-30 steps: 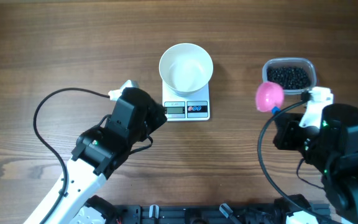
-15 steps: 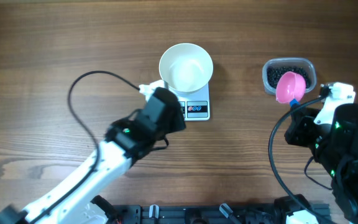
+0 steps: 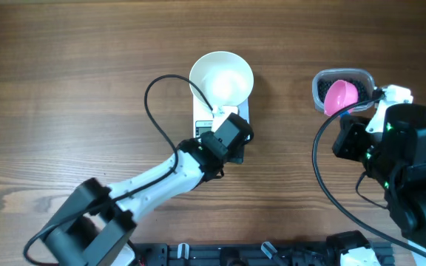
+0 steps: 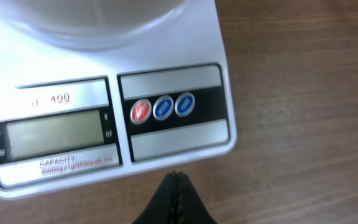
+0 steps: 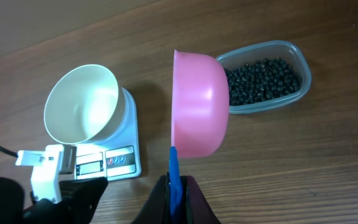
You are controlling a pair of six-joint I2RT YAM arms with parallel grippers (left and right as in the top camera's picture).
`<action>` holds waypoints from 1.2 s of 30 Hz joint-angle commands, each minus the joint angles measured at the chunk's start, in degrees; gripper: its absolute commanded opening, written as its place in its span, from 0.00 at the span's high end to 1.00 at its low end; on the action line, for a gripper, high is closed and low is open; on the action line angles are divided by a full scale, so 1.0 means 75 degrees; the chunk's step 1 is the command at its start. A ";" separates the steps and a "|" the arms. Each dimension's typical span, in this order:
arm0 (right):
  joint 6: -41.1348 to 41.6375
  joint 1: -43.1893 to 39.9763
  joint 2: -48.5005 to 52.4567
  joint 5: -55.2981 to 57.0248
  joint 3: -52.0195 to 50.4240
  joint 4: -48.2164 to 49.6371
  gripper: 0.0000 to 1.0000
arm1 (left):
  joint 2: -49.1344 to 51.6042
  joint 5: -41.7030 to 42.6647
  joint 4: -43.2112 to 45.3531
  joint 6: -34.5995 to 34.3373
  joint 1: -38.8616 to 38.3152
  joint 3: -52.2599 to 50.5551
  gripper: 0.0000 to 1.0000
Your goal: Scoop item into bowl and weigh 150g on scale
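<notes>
The left gripper point(image 4: 176, 182) is closed, its two dark fingertips pressed together into a single point with nothing between them. Just ahead of that point lies the near edge of the scale point(image 4: 185, 37), a small white rectangle on a wooden table point(image 3: 87, 59). Whether the tip touches the scale cannot be told. Directly ahead of the tip, a little further in, sit three round buttons point(image 4: 162, 107), one red and two blue. Ahead and to the tip's left is the grey display point(image 4: 53, 134), showing no clear reading. Beyond the buttons, the white bowl point(image 3: 221, 77) stands on the far part of the scale. The right gripper point(image 5: 178, 186) is well apart from all this, clamped on the blue handle of a pink scoop point(image 5: 197, 102). The scoop sticks out straight ahead of the fingers, tipped on its side with its mouth turned to the gripper's left, so its inside is hidden. Ahead and to the right of this gripper, partly behind the scoop, is a clear plastic tub point(image 5: 272, 101) holding the beads point(image 5: 263, 78), a loose heap of small black round pieces. Seen from above, the scoop hangs over the near left part of the tub. The bowl and scale lie ahead and to this gripper's left.
</notes>
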 commanded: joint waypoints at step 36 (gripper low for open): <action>0.0137 -0.0023 0.0017 0.0131 0.0163 0.0105 0.96 | 0.1046 -0.1061 0.1478 0.0289 0.0408 0.0041 0.96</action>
